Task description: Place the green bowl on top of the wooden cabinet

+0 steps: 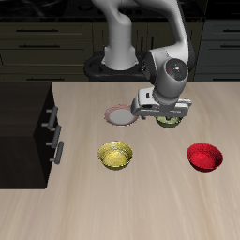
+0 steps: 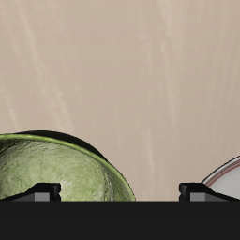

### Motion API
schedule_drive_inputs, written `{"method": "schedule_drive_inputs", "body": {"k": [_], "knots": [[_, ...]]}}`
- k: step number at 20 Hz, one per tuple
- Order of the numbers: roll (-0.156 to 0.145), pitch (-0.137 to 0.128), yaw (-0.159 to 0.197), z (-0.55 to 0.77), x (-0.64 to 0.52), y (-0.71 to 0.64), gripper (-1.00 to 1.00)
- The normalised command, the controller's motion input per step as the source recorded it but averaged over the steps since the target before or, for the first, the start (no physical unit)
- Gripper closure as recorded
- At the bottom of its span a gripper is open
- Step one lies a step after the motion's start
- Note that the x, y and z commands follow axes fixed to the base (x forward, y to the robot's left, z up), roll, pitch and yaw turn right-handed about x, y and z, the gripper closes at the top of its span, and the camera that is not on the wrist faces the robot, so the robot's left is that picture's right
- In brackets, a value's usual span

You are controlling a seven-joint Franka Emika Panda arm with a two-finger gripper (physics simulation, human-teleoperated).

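The green bowl (image 1: 171, 120) rests on the table, mostly hidden under my gripper (image 1: 161, 111) in the exterior view. From the wrist camera its olive, mottled inside (image 2: 56, 173) shows beside one fingertip (image 2: 43, 190). My gripper (image 2: 120, 191) hangs just above the bowl's rim, open, with its fingers wide apart and nothing between them. The wooden cabinet (image 1: 26, 120) is a dark box with a flat top and three silver-handled drawers, standing at the table's side, well away from the bowl.
A white plate (image 1: 119, 115) lies beside the green bowl, and its edge (image 2: 225, 178) shows in the wrist view. Nearer the table's front edge sit a yellow speckled bowl (image 1: 115, 155) and a red bowl (image 1: 204, 156). Dark kitchen cupboards run along the back.
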Motion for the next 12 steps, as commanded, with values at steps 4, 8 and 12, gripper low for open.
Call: {"method": "schedule_drive_inputs", "body": {"k": [4,8,12], "knots": [[0.014,0.044,-0.025,-0.18,-0.03,0.04,-1.00],[-0.017,0.106,-0.113,-0.22,-0.02,-0.06,1.00],[0.067,-0.021,0.017,0.01,-0.02,0.06,1.00]]}}
